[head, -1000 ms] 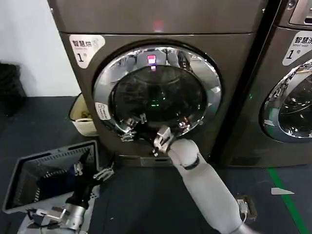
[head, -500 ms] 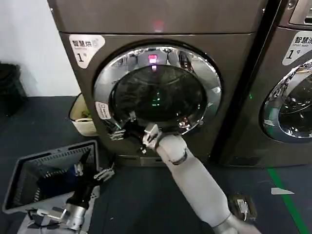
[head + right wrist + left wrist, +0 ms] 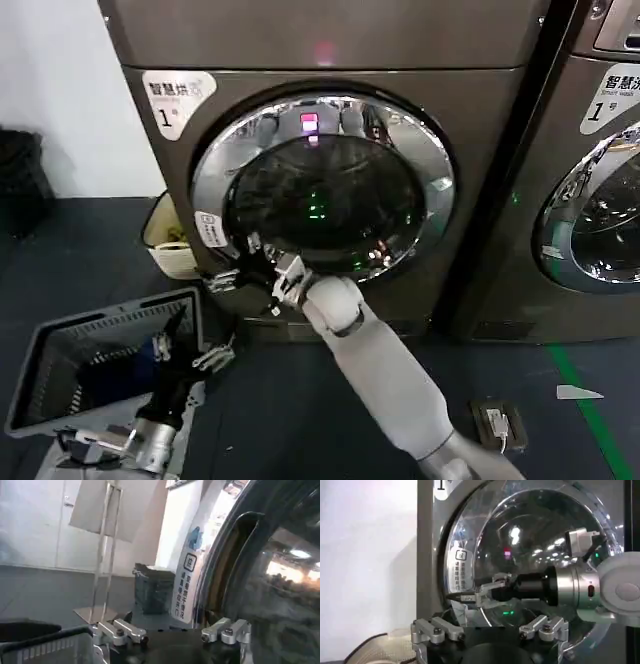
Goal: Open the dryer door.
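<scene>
Head view: the dryer door point(image 3: 322, 190), a round porthole with a wide chrome rim and dark glass, sits shut in the front of the machine, with its white sticker point(image 3: 210, 229) on the lower-left part of the rim. The right arm reaches diagonally up across the floor so that the right gripper point(image 3: 232, 272) lies at the lower-left edge of the door, just below the sticker, fingers pointing toward the robot's left. In the left wrist view the same gripper point(image 3: 470, 595) is seen side-on against the glass, with its fingers spread a little and their tips at the rim beside the sticker point(image 3: 459, 571); they appear to hold nothing, and whether they touch the rim cannot be told. The right wrist view looks along the rim, where a dark recess point(image 3: 227, 565) opens between the chrome ring and the glass, just beyond the fingers point(image 3: 226, 630).

The left gripper point(image 3: 205, 352) hangs low beside a grey basket point(image 3: 60, 345) on the floor, well apart from the door, with its fingers parted and empty.

Key relation: the door's rim edge lies directly ahead of the right fingers, and the right arm is clearly the nearer. The next move probably calls for hooking that edge and pulling outward, toward the robot.
</scene>
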`<act>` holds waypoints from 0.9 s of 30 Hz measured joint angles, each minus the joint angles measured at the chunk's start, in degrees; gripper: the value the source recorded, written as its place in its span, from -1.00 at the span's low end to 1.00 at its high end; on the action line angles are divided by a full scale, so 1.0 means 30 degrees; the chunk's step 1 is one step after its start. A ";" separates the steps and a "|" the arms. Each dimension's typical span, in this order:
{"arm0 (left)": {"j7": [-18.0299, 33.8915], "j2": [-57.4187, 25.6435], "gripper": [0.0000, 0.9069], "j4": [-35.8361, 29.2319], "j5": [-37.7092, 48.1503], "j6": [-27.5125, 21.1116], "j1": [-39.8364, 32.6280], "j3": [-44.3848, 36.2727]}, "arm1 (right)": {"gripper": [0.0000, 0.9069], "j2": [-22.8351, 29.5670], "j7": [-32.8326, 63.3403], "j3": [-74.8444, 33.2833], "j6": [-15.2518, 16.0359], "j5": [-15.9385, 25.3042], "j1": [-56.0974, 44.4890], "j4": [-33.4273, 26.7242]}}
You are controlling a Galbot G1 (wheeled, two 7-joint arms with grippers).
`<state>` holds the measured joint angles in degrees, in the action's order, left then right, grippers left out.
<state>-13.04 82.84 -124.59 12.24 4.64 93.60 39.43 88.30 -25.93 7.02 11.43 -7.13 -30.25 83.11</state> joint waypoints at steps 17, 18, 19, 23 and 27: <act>-0.0010 0.0031 1.00 -0.0025 -0.0002 0.0034 0.0071 0.0012 | 1.00 0.0361 -0.1190 0.0284 0.0024 -0.0873 0.0237 -0.0368; -0.0017 0.0038 1.00 -0.0023 -0.0002 0.0033 0.0081 0.0019 | 1.00 0.0353 -0.1338 0.0281 0.0023 -0.0896 0.0237 -0.0368; -0.0021 0.0038 1.00 -0.0022 -0.0002 0.0034 0.0089 0.0021 | 1.00 0.0323 -0.1519 0.0235 -0.0072 -0.0910 0.0242 -0.0374; -0.0035 0.0041 1.00 0.0001 -0.0005 0.0034 0.0085 0.0056 | 1.00 0.0174 -0.2045 0.0121 -0.0748 -0.0856 0.0257 -0.0285; -0.0043 0.0012 1.00 0.0003 -0.0005 0.0022 0.0086 0.0151 | 1.00 -0.0030 -0.2412 0.0048 -0.1485 -0.0920 0.0211 -0.0212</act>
<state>-13.17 82.87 -124.58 12.22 4.71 93.86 39.88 88.21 -33.16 7.17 6.97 -9.89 -29.62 82.48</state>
